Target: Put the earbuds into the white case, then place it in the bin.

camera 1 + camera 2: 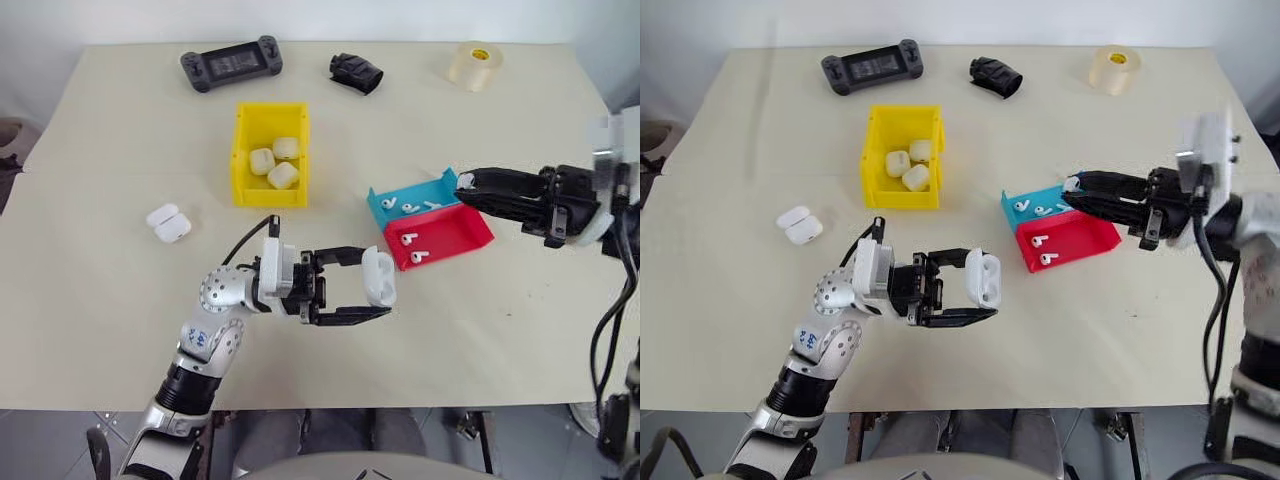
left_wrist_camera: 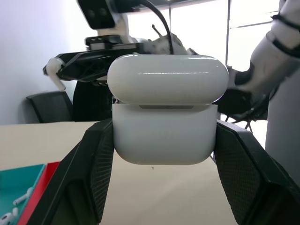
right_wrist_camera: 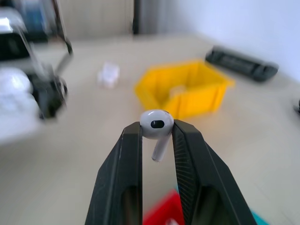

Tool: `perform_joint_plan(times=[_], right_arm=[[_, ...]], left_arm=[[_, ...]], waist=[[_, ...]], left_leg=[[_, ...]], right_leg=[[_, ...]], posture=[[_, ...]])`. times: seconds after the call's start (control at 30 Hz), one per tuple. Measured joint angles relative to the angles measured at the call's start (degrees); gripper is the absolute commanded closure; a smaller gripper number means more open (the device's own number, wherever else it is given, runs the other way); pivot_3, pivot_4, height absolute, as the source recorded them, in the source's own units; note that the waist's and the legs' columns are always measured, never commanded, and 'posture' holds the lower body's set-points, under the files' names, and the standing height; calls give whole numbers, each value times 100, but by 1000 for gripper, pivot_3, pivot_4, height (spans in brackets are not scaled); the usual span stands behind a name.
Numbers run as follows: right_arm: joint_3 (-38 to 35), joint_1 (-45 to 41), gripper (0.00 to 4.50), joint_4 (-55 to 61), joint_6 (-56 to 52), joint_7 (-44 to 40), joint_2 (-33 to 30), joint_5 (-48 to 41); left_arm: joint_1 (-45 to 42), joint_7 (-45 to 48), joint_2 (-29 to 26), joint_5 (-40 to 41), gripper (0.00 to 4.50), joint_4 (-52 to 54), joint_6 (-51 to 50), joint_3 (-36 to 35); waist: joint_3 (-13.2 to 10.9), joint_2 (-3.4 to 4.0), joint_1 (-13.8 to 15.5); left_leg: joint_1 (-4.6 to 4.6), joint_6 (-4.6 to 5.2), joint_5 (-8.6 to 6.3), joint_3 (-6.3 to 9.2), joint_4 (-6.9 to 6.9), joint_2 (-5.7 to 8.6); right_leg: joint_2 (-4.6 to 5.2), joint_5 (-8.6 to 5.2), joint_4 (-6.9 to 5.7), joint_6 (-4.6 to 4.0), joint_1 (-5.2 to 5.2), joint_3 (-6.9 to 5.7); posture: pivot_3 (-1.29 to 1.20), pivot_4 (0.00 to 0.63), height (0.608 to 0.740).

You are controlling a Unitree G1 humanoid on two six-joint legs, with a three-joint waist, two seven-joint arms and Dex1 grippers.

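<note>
- My left jaws point(image 1: 372, 294) are pinching the white case point(image 1: 379, 277) above the near middle of the tabletop point(image 1: 90, 290), its lid hinged open.
- My right jaws point(image 3: 156, 132) are pinching one earbud point(image 3: 156, 126) by its head, stem hanging down, just above the teal tray point(image 1: 385, 207) at the right.
- More earbuds point(image 1: 410, 207) are lying in the teal tray, and two in the red tray point(image 1: 470, 232) touching its near side.
- The bin point(image 1: 240, 165) is sitting far of centre, holding three closed cases point(image 1: 273, 161).
- An open case point(image 1: 168, 222) is lying at the left, well apart from the bin.
- A game controller point(image 1: 230, 63), a black object point(image 1: 357, 72) and a tape roll point(image 1: 474, 66) are lining the far edge.
</note>
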State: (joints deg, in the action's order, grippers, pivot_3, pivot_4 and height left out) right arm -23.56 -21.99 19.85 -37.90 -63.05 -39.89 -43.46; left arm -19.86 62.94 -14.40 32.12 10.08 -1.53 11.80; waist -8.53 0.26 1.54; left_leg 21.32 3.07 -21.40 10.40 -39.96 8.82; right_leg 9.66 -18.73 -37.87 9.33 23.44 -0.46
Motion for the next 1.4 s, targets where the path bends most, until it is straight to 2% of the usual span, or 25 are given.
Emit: perform_joint_plan(times=[0.17, 0.33, 0.53, 0.9, 1.4], right_arm=[[-208, 835, 3949, 1255, -120, 1459, 1012, -1045], [-97, 1233, 3949, 1837, 76, 2104, 1220, -1305], [401, 1551, 3949, 2251, 446, 2072, 1133, -1189], [974, 1710, 3949, 2335, 1114, 1942, 981, -729], [718, 1859, 3949, 2344, 1270, 1990, 343, -1123]], left_arm=[[-327, 129, 60, 275, 1705, -166, -314, -117], [-507, 406, 33, 609, 1705, -182, -722, -171], [-701, 652, -7, 833, 1705, -191, -1151, -210], [-779, 902, 74, 666, 1705, -427, -1014, -213], [-771, 938, 360, 359, 1705, -659, -776, -110]], waist=[[0, 1, -5], [0, 1, -29], [0, 1, -32], [0, 1, -27], [0, 1, -21]], left_leg=[[0, 8, -5, 7, -2, 13], [-3, 11, -6, 7, -1, 16], [-5, 11, -6, 8, 0, 18], [-6, 11, -6, 8, 1, 18], [-6, 13, -7, 10, 2, 18]], right_leg=[[1, 3, -11, -2, 0, 11], [1, 6, -10, -4, 0, 12], [1, 6, -9, -4, -2, 11], [1, 6, -4, -4, -5, 10], [1, 7, 0, -3, -9, 10]], posture=[[0, 150, 740], [0, 150, 740], [0, 150, 740], [0, 150, 740], [0, 150, 740]])
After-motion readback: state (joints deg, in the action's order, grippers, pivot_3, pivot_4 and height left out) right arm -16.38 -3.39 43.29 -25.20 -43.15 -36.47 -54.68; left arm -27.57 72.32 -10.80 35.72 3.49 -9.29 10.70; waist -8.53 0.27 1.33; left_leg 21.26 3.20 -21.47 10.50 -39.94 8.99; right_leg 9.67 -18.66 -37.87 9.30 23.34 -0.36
